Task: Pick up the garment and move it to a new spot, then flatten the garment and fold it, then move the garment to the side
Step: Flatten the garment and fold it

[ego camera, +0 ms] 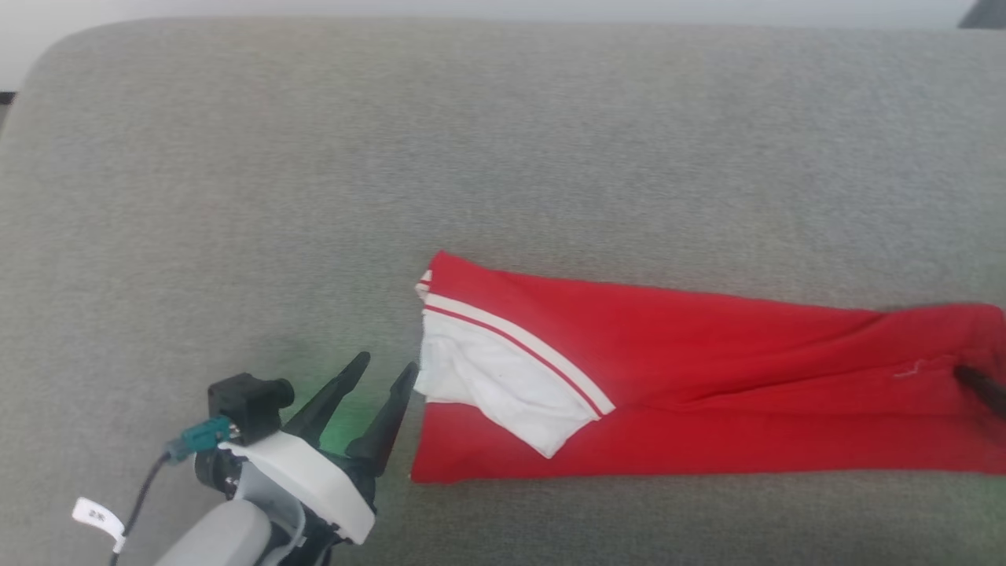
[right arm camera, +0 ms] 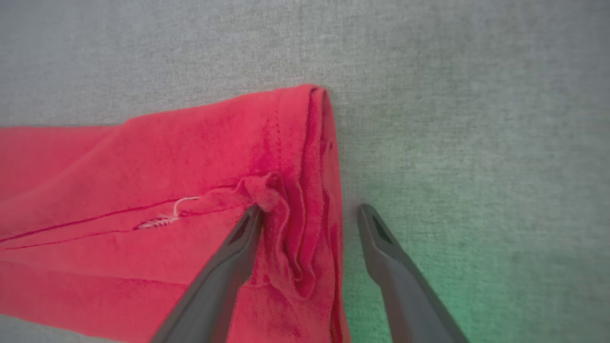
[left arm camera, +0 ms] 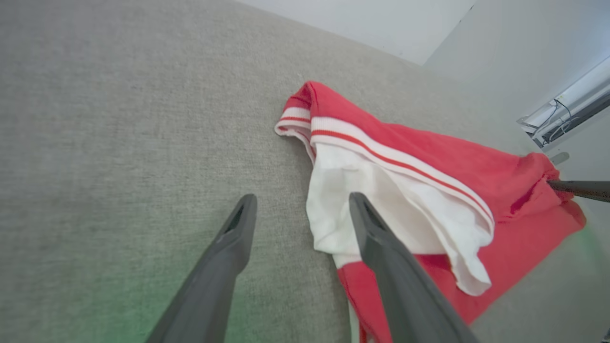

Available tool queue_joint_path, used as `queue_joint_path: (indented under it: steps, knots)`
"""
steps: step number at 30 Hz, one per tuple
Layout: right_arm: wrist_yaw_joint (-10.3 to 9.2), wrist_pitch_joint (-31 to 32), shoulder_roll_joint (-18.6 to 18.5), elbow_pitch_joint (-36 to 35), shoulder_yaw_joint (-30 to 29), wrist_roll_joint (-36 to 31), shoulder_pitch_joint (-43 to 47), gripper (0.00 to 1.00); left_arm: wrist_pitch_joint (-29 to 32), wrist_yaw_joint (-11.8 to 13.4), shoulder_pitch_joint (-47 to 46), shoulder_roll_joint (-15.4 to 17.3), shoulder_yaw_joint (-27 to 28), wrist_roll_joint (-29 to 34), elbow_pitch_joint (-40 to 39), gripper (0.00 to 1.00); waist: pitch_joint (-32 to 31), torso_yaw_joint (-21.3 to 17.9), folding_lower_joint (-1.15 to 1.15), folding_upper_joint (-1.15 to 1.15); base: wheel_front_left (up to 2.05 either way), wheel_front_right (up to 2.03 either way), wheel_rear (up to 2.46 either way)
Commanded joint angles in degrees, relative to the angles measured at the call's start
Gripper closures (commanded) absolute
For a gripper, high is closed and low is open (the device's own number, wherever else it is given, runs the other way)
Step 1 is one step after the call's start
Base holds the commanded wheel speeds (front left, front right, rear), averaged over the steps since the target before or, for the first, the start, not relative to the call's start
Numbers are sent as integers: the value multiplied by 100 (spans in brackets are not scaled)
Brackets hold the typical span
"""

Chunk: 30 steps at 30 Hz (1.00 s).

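- The table point(ego camera: 236, 157) is big and covered in grey woven cloth. Its far left corner is round.
- A pale wall point(ego camera: 471, 8) stands just behind the far edge of the table.
- A small dark thing point(ego camera: 986, 14) peeks in past the table's far right corner. Too little of it shows to tell what it is.
- A thin dark bit point(ego camera: 6, 98) sits beside the table's far left corner.
- A soft green glow point(right arm camera: 429, 286) lies on the table's cloth near its front.
- A long pale rail with thin dark wires point(left arm camera: 567, 114) runs along the wall beyond the table.
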Motion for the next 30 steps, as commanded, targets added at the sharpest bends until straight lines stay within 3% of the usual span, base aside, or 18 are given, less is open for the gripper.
queue_joint_path:
  steps: [1, 6, 12, 13, 16, 23, 30]
  knots:
    - [2, 115, 98, 135, 17, 28, -16, 0, -21, -2, 154, -206, 240, 274, 29, 0, -40, 189, 0, 0, 0, 0, 0]
    - [2, 417, 302, 508, 92, 3, -100, 0, -23, 24, 483, -756, 1133, 1502, 112, 0, -71, 417, 0, 0, 0, 0, 0]
    - [15, 738, 545, 720, 267, -154, -176, 0, -23, -173, 910, -1432, 2363, 2693, -206, 0, -129, 519, 0, 0, 0, 0, 0]
    - [16, 786, 585, 746, 289, -183, -190, 44, -23, -206, 972, -1507, 2527, 2887, -282, 0, -135, 519, 0, 0, 0, 0, 0]
    - [18, 870, 673, 780, 314, -222, -245, 100, -23, -268, 1139, -1759, 2973, 3408, -526, 0, -148, 495, 0, 0, 0, 0, 0]
    - [-12, 573, 533, 975, -108, -402, -506, 100, -23, -320, 1334, -2063, 3548, 4062, -857, 0, -95, 242, 0, 0, 0, 0, 0]
    - [-8, 53, 202, 1483, -840, -598, -665, 100, -24, -323, 1285, -2051, 3563, 4162, -961, 0, -11, 2, 0, 0, 0, 0, 0]
